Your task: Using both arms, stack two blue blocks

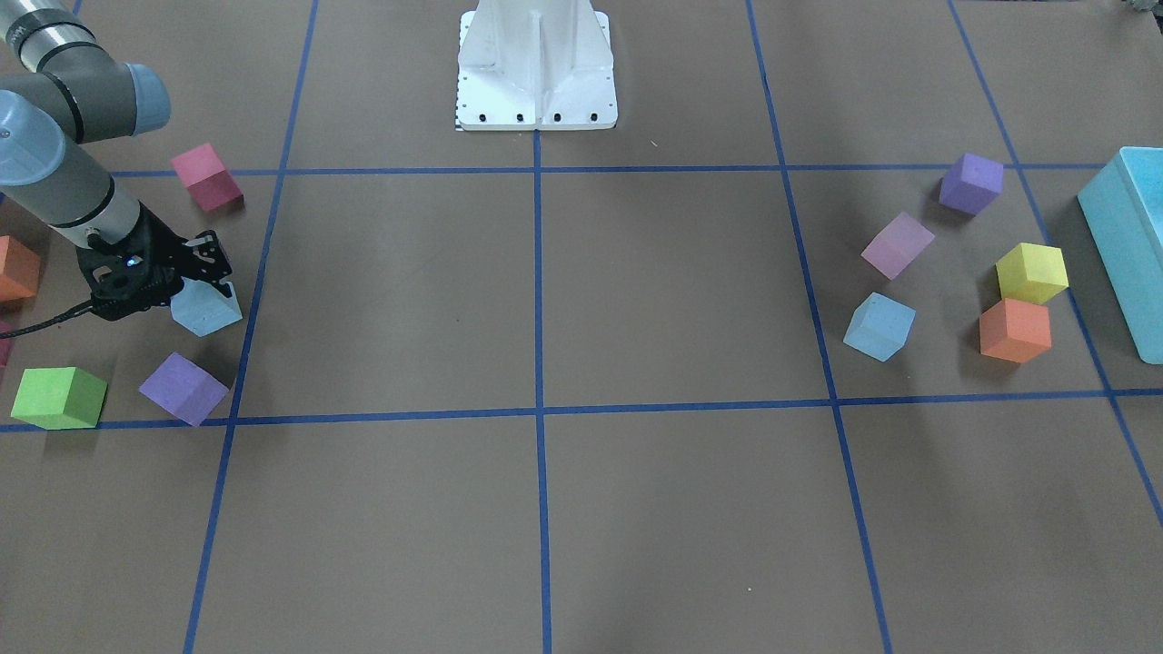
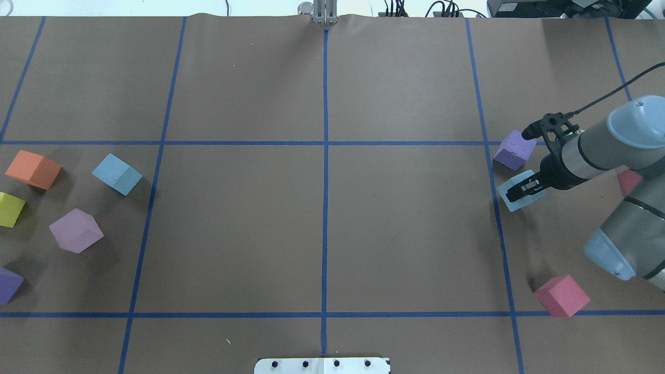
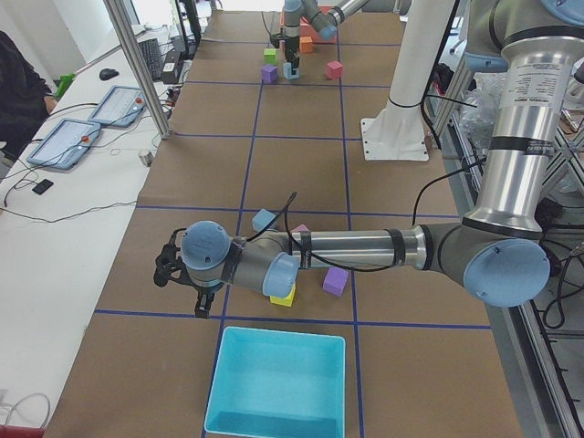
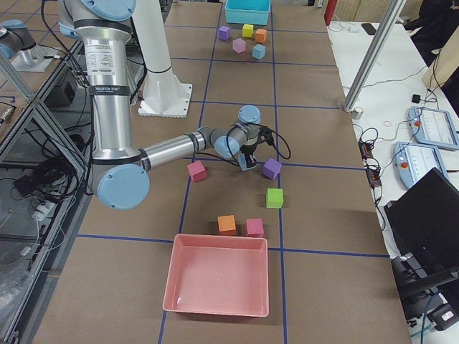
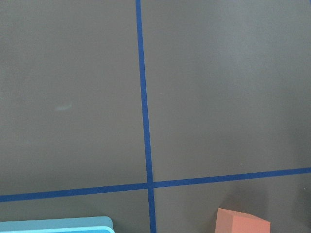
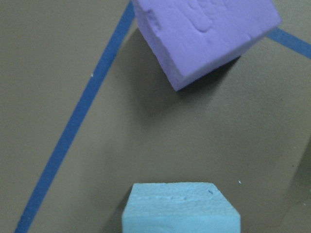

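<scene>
R arm [image 2: 613,150] comes in at the overhead view's right edge, R fingers [image 2: 523,189] down on a blue block [image 2: 511,203] at mid-right of frame, just right of a tape line [image 2: 479,104] on the brown desk [image 2: 234,218]. The fingers sit across the block's top w/ pale foam showing either side; whether they pinch it or stand slack around it can't be told. A purple cube [image 2: 514,150] lies just above it in frame, near but apart. R wrist cam has the block at bottom centre and the purple cube at top. The 2nd blue block [image 2: 117,174] rests on the desk at mid-left, well apart, beside an orange cube [image 2: 34,169], yellow cube [image 2: 10,209] & lilac cube [image 2: 76,230]. L fingers [image 3: 201,303] show only in the left side view, high over the desk nr a turquoise box [image 3: 278,383]; their opening can't be told. L wrist cam: desk, crossed tape, box corner lower left, orange cube lower right.
</scene>
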{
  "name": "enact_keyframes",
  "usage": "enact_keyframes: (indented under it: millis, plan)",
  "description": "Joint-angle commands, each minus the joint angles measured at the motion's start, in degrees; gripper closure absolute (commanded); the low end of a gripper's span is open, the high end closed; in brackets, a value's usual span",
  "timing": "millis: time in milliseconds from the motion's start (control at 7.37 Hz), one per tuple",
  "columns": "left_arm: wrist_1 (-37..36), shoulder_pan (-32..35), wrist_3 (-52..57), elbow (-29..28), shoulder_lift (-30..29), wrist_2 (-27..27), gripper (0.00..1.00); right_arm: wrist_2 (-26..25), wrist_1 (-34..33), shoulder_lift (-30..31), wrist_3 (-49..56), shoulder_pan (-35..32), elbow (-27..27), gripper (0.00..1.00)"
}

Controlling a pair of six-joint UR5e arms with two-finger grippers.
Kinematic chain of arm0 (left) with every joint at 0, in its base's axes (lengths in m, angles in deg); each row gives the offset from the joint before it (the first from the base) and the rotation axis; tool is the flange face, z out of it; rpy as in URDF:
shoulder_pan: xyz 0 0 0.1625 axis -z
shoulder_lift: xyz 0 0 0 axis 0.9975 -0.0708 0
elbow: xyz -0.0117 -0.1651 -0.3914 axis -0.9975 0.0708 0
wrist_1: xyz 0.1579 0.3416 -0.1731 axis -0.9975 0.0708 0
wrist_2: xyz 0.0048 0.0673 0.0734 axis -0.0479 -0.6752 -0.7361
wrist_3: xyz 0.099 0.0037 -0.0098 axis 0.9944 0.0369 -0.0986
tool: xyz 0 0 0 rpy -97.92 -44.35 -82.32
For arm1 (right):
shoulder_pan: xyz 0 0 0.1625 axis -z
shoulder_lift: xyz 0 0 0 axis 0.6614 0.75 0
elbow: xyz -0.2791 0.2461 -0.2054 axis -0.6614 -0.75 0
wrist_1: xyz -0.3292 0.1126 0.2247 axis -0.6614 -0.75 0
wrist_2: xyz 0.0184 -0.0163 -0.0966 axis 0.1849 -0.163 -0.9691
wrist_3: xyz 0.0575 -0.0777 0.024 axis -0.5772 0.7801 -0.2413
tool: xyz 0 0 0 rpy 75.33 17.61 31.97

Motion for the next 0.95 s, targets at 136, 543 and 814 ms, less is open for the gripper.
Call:
enact_keyframes:
  millis: [136, 543, 814]
  plan:
    - [-0.61, 0.0, 0.0, 0.18, -0.09, 0.09, 0.02, -0.02, -14.52, -14.31, -11.06, 2.23, 2.36, 0.7]
    - [-1.14, 0.0, 0.0, 0.26, -0.35, 0.17, 0.02, -7.47, -15.67, -21.52, -25.47, 11.28, 1.67, 0.7]
    - [-1.14, 0.0, 0.0, 0.26, -0.44, 0.09, 0.02, -10.73, -18.66, -24.87, -30.41, 14.28, 1.67, 0.7]
